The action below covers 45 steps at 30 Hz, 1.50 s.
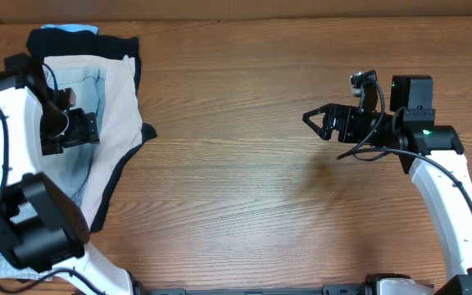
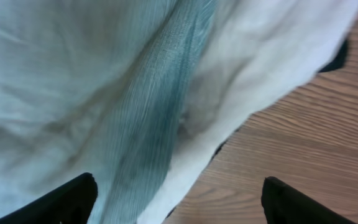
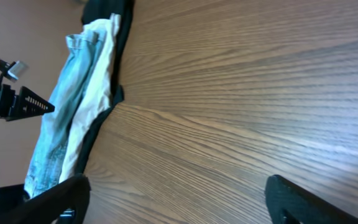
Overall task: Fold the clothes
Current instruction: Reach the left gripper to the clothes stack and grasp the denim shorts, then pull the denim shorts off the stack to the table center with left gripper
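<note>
Two pairs of jaws stand spread wide, and neither grips anything. The left gripper (image 2: pixel 179 180) hangs right over the pile with its fingers (image 2: pixel 61 202) parted. Between and just beyond them lies a band of the denim shorts (image 2: pixel 160 112), with pale cloth on both sides. Whether the fingertips touch the fabric I cannot tell. The pile's edge falls away to bare wood at the right of that view.

Outward from there, the clothes lie in one heap at the left edge of the table (image 1: pixel 244 188). The denim shorts are spread on top, and the beige shorts show beside and below them. A black garment (image 1: pixel 129 49) rims the heap at its far and right sides, and a pale-blue garment (image 1: pixel 68 29) peeks out at the far end. The heap's long axis runs from the near edge towards the far edge, roughly along the left arm's own reach.

The right gripper (image 3: pixel 178 180) hovers over bare table, well apart from the heap, with its open jaws pointing leftward at it. The heap lies across the table from that gripper, broadside on.

The left arm is plainly the nearer. My judgement is that any first pinch on the denim falls to it. The right arm would need a long reach across to take a second corner.
</note>
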Available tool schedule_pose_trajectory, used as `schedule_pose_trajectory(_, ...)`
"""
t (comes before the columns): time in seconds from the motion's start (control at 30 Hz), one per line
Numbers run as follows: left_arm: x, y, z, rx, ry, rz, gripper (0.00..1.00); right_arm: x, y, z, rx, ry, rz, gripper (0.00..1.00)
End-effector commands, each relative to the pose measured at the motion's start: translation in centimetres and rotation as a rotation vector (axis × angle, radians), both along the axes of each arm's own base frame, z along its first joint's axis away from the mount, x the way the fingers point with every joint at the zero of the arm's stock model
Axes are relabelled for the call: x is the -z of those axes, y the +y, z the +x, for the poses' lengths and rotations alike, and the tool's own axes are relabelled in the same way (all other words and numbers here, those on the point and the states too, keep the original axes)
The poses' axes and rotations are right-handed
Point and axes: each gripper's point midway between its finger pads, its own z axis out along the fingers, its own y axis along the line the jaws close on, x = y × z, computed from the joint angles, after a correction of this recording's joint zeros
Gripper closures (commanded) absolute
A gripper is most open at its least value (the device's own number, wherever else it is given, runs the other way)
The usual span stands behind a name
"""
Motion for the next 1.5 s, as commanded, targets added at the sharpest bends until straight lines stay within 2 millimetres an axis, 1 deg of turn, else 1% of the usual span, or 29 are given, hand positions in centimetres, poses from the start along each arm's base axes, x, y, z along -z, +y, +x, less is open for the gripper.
schedule_pose_trajectory(0.0,2.4,0.6,0.3,0.029,0.060,0.003,0.21,-0.2,-0.3,0.5,0.014,-0.018,-0.033,0.10)
schedule_pose_trajectory(0.17,5.1,1.5,-0.1,0.022,0.146,0.031,0.33,0.0,-0.4,0.2,0.016,-0.001,-0.036,0.14)
schedule_pose_trajectory(0.2,5.6,1.5,-0.1,0.013,0.157,0.030,0.37,0.1,-0.4,0.1,0.016,0.003,-0.036,0.17)
schedule_pose_trajectory(0.27,6.2,1.6,0.0,0.001,0.163,0.029,0.44,0.1,-0.4,0.1,0.015,0.004,-0.035,0.17)
schedule_pose_trajectory(0.37,6.5,1.6,0.1,0.003,0.163,0.028,0.53,0.1,-0.4,0.1,0.015,0.004,-0.035,0.17)
schedule_pose_trajectory(0.43,6.5,1.7,0.3,0.003,0.159,0.033,0.62,0.1,-0.4,0.1,0.015,0.004,-0.036,0.17)
schedule_pose_trajectory(0.47,6.5,1.7,0.3,0.003,0.158,0.033,0.69,0.1,-0.4,0.1,0.015,0.004,-0.035,0.17)
schedule_pose_trajectory(0.5,6.5,1.7,0.3,0.003,0.155,0.034,0.78,0.1,-0.4,0.1,0.016,0.003,-0.036,0.17)
schedule_pose_trajectory(0.53,6.5,1.7,0.3,0.003,0.155,0.034,0.91,0.1,-0.4,0.1,0.016,0.003,-0.036,0.18)
schedule_pose_trajectory(0.57,6.5,1.7,0.4,0.003,0.154,0.034,0.96,0.1,-0.4,0.1,0.016,0.003,-0.036,0.20)
schedule_pose_trajectory(0.63,6.2,1.8,0.5,0.002,0.151,0.035,0.96,0.1,-0.4,0.2,0.018,0.002,-0.040,0.21)
schedule_pose_trajectory(0.7,5.5,1.8,0.7,-0.004,0.145,0.035,0.96,0.2,-0.6,0.3,0.027,0.002,-0.051,0.23)
schedule_pose_trajectory(0.8,3.4,1.9,1.3,-0.017,0.130,0.035,0.96,0.3,-0.8,0.4,0.035,0.001,-0.062,0.25)
schedule_pose_trajectory(0.9,-0.6,2.0,2.3,-0.013,0.084,0.049,0.96,0.3,-0.8,0.4,0.035,-0.002,-0.062,0.32)
schedule_pose_trajectory(0.97,-3.1,1.6,2.8,0.002,0.052,0.049,0.96,0.2,-0.8,0.4,0.036,-0.004,-0.061,0.37)
schedule_pose_trajectory(1.0,-4.5,1.1,3.1,0.023,0.033,0.041,0.96,0.1,-0.8,0.4,0.038,-0.004,-0.059,0.39)
schedule_pose_trajectory(1.07,-6.6,0.0,3.5,0.047,-0.003,0.022,0.96,-0.5,-0.7,0.3,0.034,-0.017,-0.050,0.41)
schedule_pose_trajectory(1.13,-8.8,-1.6,4.0,0.074,-0.047,-0.005,0.96,-1.6,-0.7,0.2,0.045,-0.028,-0.041,0.43)
schedule_pose_trajectory(1.17,-9.5,-2.3,4.5,0.086,-0.078,-0.012,0.96,-2.3,-0.7,0.1,0.050,-0.036,-0.038,0.43)
schedule_pose_trajectory(1.2,-10.4,-3.5,5.0,0.105,-0.115,-0.036,0.96,-3.2,-0.9,0.0,0.055,-0.050,-0.037,0.43)
schedule_pose_trajectory(1.3,-12.0,-7.3,5.7,0.184,-0.174,-0.083,0.96,-6.4,-1.7,-0.6,0.081,-0.082,-0.039,0.44)
schedule_pose_trajectory(1.37,-12.6,-10.3,5.9,0.246,-0.195,-0.125,0.96,-8.8,-2.9,-1.1,0.119,-0.103,-0.049,0.44)
schedule_pose_trajectory(1.4,-12.6,-11.5,6.0,0.271,-0.196,-0.140,0.96,-9.7,-3.5,-1.4,0.140,-0.111,-0.056,0.44)
schedule_pose_trajectory(1.47,-12.6,-15.2,6.1,0.353,-0.196,-0.179,0.96,-11.6,-4.8,-2.0,0.186,-0.129,-0.072,0.45)
